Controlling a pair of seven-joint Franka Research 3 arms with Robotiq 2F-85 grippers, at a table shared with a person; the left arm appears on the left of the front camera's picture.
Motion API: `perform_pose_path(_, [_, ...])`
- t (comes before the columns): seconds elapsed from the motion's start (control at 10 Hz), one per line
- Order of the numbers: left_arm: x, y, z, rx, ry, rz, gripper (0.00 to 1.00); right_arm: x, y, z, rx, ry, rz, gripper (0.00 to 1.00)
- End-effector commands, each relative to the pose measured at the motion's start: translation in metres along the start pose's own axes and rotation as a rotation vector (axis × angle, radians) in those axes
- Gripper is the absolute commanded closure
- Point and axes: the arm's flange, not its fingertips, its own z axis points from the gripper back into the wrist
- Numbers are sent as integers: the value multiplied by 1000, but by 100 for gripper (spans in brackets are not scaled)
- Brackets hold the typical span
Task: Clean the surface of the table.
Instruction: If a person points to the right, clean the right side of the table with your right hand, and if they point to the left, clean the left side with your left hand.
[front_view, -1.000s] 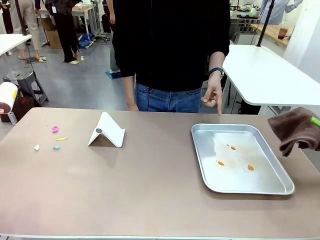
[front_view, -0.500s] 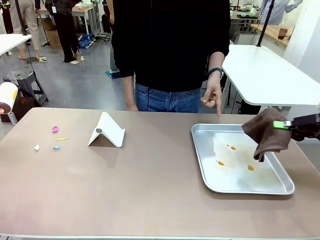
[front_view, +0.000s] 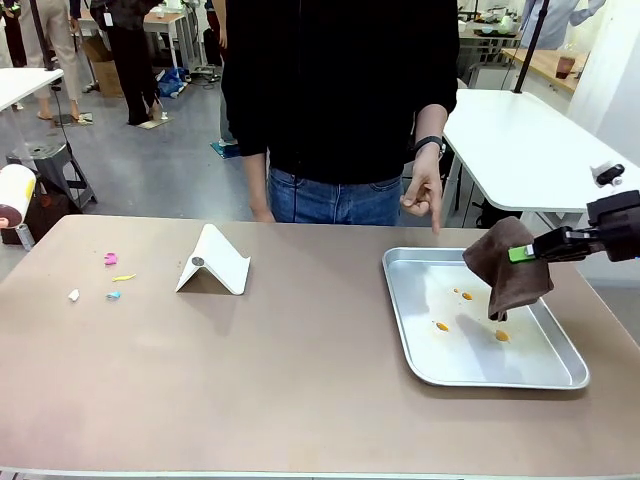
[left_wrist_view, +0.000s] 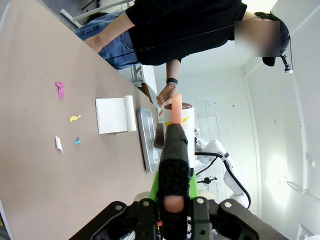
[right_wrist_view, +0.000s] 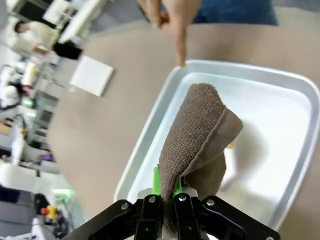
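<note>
Right now the right gripper (front_view: 520, 253) is clenched on a brown cloth (front_view: 503, 270), pinched between its green pads. The cloth hangs in folds directly under the gripper, over the far right part of a tray (front_view: 405, 300). Whether its lowest corner touches the tray floor cannot be told. Just beneath and beside that corner lie several orange spots (front_view: 441, 326) on the metal. The tray sits on the table (front_view: 280, 380), which spreads below the gripper and off to its left. Beyond the cloth, at the tray's far rim, a person's hand (front_view: 425, 192) points a finger down toward the tray. Well off to the gripper's left a white folded stand (front_view: 213, 262) rests on the table. Farther left again lie a few small coloured scraps (front_view: 110, 258).

In its own wrist view, the left gripper (left_wrist_view: 173, 192) is clamped on a black handle (left_wrist_view: 174, 160) that runs straight out between the pads. The table lies off to one side of it, with the stand and scraps in sight there.
</note>
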Motion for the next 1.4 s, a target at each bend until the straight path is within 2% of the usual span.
perform_pose_path(0.0, [-1,-4,1,-1,1,-5,100,-16,25,0,-150,117,7,93])
perform_pose_path(0.1, [-1,-4,1,-1,1,-5,100,-11,25,0,-216,176,16,93])
perform_pose_path(0.4, [-1,-4,1,-1,1,-5,100,-9,23,-8,-309,274,17,93])
perform_pose_path(0.6, [-1,-4,1,-1,1,-5,100,-14,18,-17,-347,307,-15,93])
perform_pose_path(0.8, [-1,-4,1,-1,1,-5,100,-16,14,-39,-331,283,-82,93])
perform_pose_path(1.0, [-1,-4,1,-1,1,-5,100,-15,8,-55,-249,260,-134,93])
perform_pose_path(1.3, [-1,-4,1,-1,1,-5,100,-12,7,-89,-171,257,-145,93])
